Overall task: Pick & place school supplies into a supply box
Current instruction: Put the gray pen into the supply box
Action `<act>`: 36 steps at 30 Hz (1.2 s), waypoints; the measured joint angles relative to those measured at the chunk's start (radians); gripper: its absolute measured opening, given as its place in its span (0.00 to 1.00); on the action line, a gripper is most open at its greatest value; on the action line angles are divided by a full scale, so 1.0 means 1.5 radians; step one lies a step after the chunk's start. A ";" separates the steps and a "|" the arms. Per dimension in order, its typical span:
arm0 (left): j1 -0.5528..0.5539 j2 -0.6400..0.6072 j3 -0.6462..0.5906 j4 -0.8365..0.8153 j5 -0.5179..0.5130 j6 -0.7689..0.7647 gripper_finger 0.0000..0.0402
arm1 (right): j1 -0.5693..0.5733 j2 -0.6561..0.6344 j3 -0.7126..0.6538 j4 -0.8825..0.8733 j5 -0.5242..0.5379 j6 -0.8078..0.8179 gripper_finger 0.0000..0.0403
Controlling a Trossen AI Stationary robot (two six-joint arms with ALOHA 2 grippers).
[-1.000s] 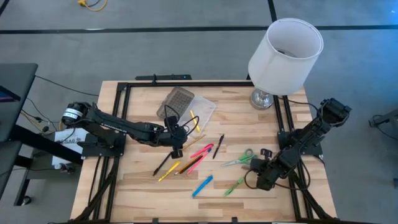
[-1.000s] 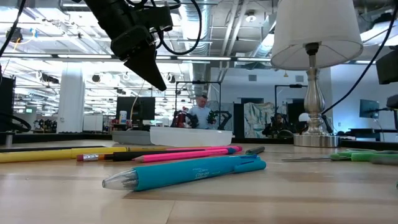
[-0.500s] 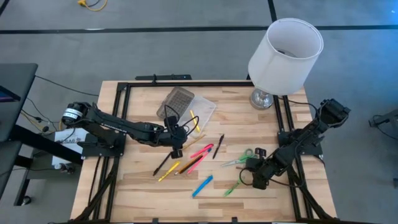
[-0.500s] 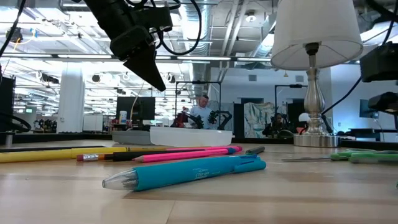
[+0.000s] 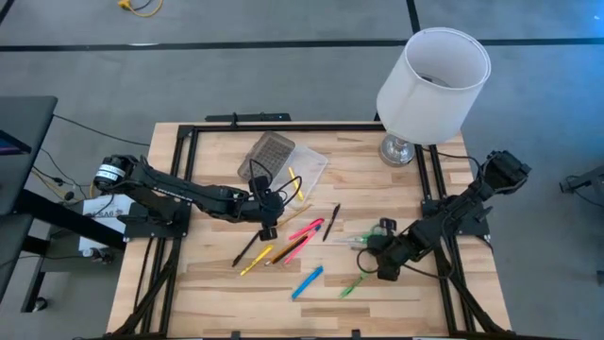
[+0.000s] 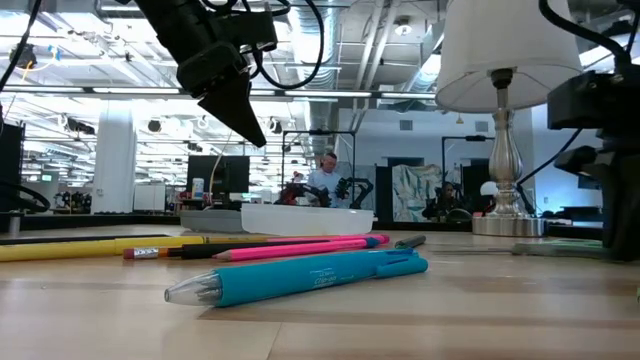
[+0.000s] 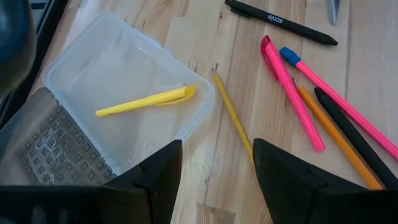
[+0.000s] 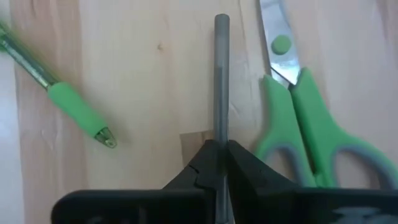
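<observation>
Item 1: supply box [image 5: 288,162], your landmark. It lies open, grid lid [image 7: 46,144] folded back, so the tray can take stock from above. One yellow pen [image 7: 146,101] already lies inside.

Item 2: left gripper [image 5: 268,210], hovering just beside the box on the loose pile's side. Its fingers [image 7: 155,177] are partly open and hold nothing, presumably ready for the next pick. You see a thin yellow pencil [image 7: 234,116] directly beneath it, touching the box's corner.

Item 3: loose pile, near the box: pink pens [image 7: 289,89], a black pen [image 7: 281,22], an orange pencil [image 7: 336,145], and farther off a blue marker [image 6: 300,277].

Item 4: right gripper [image 5: 377,247], well apart from the box, low over the table beside the green-handled scissors [image 8: 305,118]. Its fingers are pressed together, pinching a thin grey stick [image 8: 221,81] that points straight ahead, gripped partway along its length, probably for carrying. A green marker [image 8: 65,102] lies just beside.

Remaining, as you may judge: most supplies are still outside the box.
</observation>
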 joint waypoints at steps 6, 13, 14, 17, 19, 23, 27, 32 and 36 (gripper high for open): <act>0.000 0.000 0.000 -0.008 0.000 -0.001 0.48 | -0.008 -0.001 0.000 0.000 -0.003 -0.004 0.02; 0.000 0.000 0.000 -0.013 0.000 -0.007 0.48 | -0.007 -0.001 0.000 0.000 -0.004 -0.004 0.02; 0.000 0.000 0.000 -0.014 0.000 -0.007 0.48 | -0.007 -0.001 0.000 0.000 -0.005 -0.004 0.02; 0.000 0.000 0.000 -0.014 0.000 -0.007 0.48 | -0.007 -0.002 0.000 0.007 -0.006 -0.008 0.02; 0.000 0.000 0.000 -0.014 0.000 -0.007 0.48 | -0.007 -0.002 0.000 0.023 -0.006 -0.024 0.02; 0.000 0.000 0.000 -0.014 0.000 -0.007 0.48 | -0.007 -0.002 0.011 0.049 -0.006 -0.066 0.02; 0.000 0.000 0.000 -0.020 0.002 -0.007 0.48 | -0.012 -0.002 0.042 0.049 -0.003 -0.111 0.02; 0.000 0.000 0.000 -0.064 0.001 -0.033 0.48 | -0.033 -0.002 0.089 0.049 0.014 -0.205 0.02; -0.004 0.000 0.000 -0.135 -0.002 -0.084 0.48 | -0.067 -0.002 0.123 0.049 0.047 -0.294 0.02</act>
